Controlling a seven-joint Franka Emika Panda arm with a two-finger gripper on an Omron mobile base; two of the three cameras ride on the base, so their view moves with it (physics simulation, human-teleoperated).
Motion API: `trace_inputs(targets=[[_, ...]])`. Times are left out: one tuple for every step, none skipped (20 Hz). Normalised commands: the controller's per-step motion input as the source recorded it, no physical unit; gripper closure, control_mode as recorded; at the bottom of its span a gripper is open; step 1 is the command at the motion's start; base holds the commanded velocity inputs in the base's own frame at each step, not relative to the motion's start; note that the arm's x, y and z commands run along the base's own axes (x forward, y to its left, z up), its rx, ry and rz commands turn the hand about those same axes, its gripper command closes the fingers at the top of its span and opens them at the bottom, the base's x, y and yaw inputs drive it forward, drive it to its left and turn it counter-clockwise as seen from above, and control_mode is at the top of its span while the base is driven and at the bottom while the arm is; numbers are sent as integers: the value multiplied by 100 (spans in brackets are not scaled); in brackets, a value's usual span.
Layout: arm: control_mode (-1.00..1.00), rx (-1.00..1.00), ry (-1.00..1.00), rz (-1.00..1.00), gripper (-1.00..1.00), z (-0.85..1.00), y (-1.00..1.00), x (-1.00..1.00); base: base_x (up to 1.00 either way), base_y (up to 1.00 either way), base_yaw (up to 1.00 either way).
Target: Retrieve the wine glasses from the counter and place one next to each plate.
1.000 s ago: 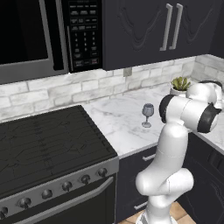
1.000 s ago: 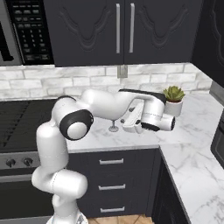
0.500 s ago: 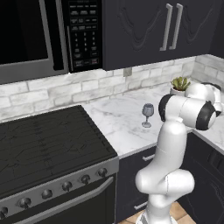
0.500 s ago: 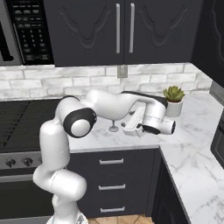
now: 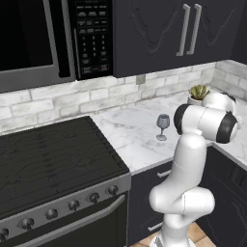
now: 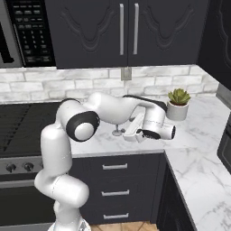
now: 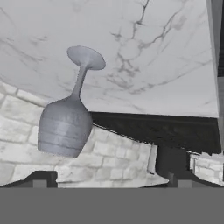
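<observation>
Now standing upright on the marble worktop (image 5: pixel 130 132): one wine glass (image 5: pixel 163 126), greyish-purple, foot flat on the stone, between the black stove (image 5: pixel 48 154) and the potted plant (image 5: pixel 198 94) in the corner, and apart from both. Reaching low across the front of the worktop: white arm, elbow bent, with the hand (image 6: pixel 135 131) just beside the glass's foot on the plant side, not touching it. Seen upside down through the hand camera: same glass (image 7: pixel 66 118) ahead and left of centre, bowl rounded, thin stem, round foot against veined marble. Hand spread fully wide, two dark fingertips (image 7: pixel 40 178) far apart at the bottom edge, nothing between them, nothing gripped. Behind: pale brick backsplash (image 6: pixel 90 81), dark upper cabinets (image 6: pixel 128 29) with silver handles, microwave (image 5: pixel 43 38) over the stove.
</observation>
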Motion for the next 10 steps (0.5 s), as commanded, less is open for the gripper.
trace_inputs(targets=[[-100,0,18,-4,-100,-34,3,12,0,0,0],[-100,0,20,-2,-100,-35,0,17,0,0,0],[-100,0,19,-3,-100,-31,0,11,0,0,0],[-100,0,18,-3,-100,-28,0,5,0,0,0],[-100,0,19,-3,-100,-31,0,4,0,0,0],[-100,0,20,-4,-100,-36,0,11,0,0,0],[-100,0,18,-4,-100,-33,0,16,0,0,0],[-100,0,14,-4,-100,-30,0,18,0,0,0],[-100,0,9,-4,-100,-30,0,20,0,0,0],[-100,0,3,-4,-100,-28,1,19,0,0,0]])
